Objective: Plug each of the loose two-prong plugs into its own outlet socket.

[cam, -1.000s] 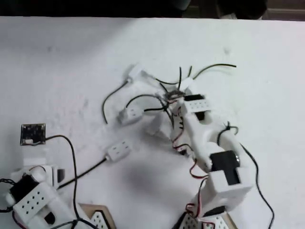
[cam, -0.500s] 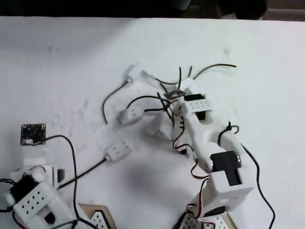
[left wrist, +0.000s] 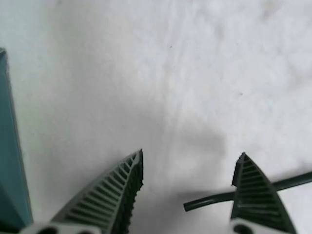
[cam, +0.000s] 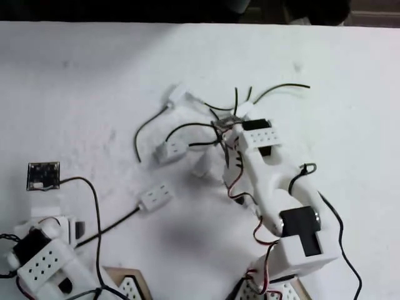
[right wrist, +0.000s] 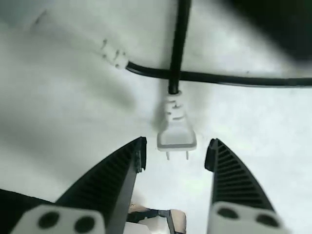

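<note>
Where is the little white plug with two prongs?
In the right wrist view the white plug lies on the table just ahead of the open right gripper, prongs toward it, its black cord crossing a second cord.

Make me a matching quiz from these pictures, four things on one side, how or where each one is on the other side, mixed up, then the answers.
Column one
1. left gripper
2. right gripper
3. white plug
4. outlet socket

Column two
A. lying on the table, prongs toward open fingers
B. open, black cable end beside one finger
C. by itself, black cord trailing toward the near edge
D. open, fingertips either side of the plug's prongs

Pairs: 1-B, 2-D, 3-A, 4-C
</note>
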You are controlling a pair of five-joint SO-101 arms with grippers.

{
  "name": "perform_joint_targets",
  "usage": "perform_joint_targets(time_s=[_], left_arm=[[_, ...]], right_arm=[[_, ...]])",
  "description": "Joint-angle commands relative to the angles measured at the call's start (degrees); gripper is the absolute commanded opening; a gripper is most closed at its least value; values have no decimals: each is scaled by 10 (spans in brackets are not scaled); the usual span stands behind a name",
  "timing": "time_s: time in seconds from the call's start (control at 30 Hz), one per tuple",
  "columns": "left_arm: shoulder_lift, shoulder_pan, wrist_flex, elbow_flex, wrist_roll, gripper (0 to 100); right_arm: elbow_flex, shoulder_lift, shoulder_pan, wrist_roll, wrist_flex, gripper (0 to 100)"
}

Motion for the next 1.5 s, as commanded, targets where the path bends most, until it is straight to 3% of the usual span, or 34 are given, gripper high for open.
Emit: perform_joint_targets(time_s=[0.0,0.27,0.53,0.8,1.33,1.47], left_arm=[[-8,4,-9,-4,2,294],[-8,4,-9,-4,2,294],[-8,4,-9,-4,2,294],[-8,4,-9,-4,2,294],[-8,4,-9,-4,2,294],[-8,4,-9,-4,2,294]], right_arm=[[-16,-8,24,5,-8,189],[-17,66,39,36,-36,188],[-18,96,-23,35,-37,187],[-18,99,-21,36,-70,16],[-16,29,-31,40,-65,25],[-16,28,-39,37,-23,142]])
